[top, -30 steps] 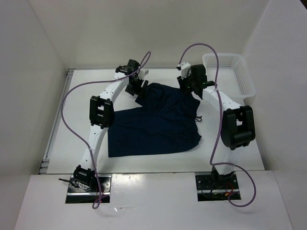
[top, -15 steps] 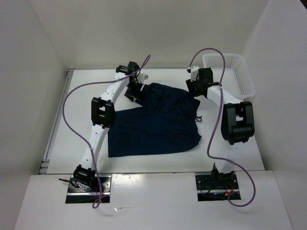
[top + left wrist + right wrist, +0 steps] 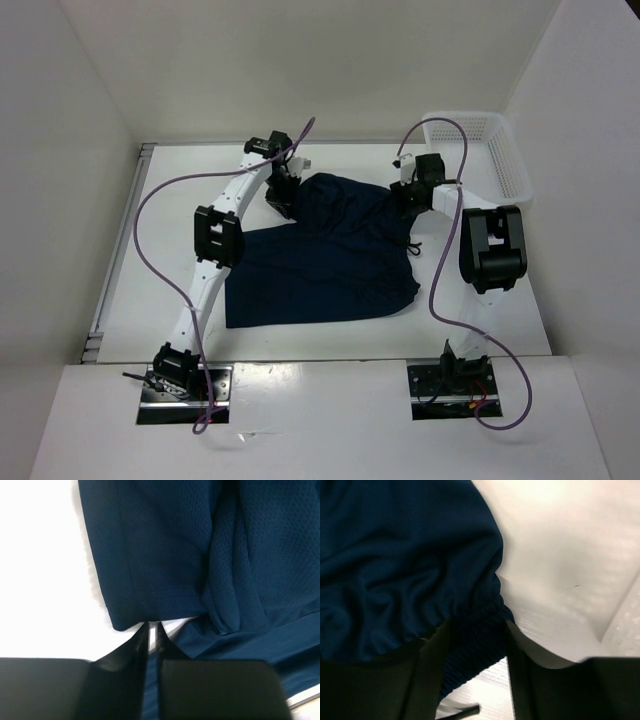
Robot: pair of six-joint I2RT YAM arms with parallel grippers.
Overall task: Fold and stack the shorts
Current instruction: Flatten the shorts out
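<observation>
The dark navy shorts lie spread on the white table, bunched along their far edge. My left gripper is at the far left corner of the shorts. In the left wrist view its jaws are shut to a thin slit, with a strip of the navy fabric showing in it. My right gripper is at the far right corner. In the right wrist view it stands open, and the gathered waistband lies between its fingers.
A white mesh basket stands at the far right corner of the table, close behind the right arm. A drawstring end trails off the shorts' right edge. White walls close in the table on three sides.
The left gripper's jaws have closed at the shorts' far left corner. The right gripper has dropped toward the waistband corner, and its jaws have widened.
</observation>
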